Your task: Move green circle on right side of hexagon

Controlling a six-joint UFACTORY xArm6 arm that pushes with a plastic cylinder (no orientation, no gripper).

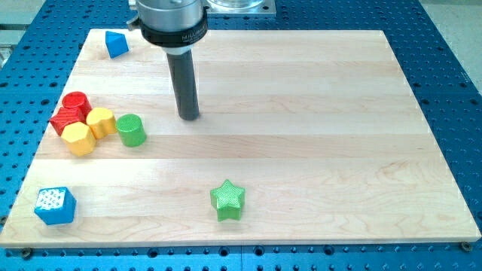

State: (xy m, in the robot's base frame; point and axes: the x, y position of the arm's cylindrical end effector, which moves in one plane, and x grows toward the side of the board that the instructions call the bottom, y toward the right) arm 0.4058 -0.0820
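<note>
The green circle block (131,129) stands at the view's left, touching or nearly touching the right side of a yellow block (101,120). A yellow hexagon block (78,138) sits just left and below that one. My tip (189,116) rests on the board to the right of the green circle and slightly above it, about a block's width away, touching no block.
A red round block (76,102) and a red block (64,120) crowd behind the yellow ones. A blue block (116,44) lies at top left, a blue cube (56,205) at bottom left, a green star (227,199) at bottom centre.
</note>
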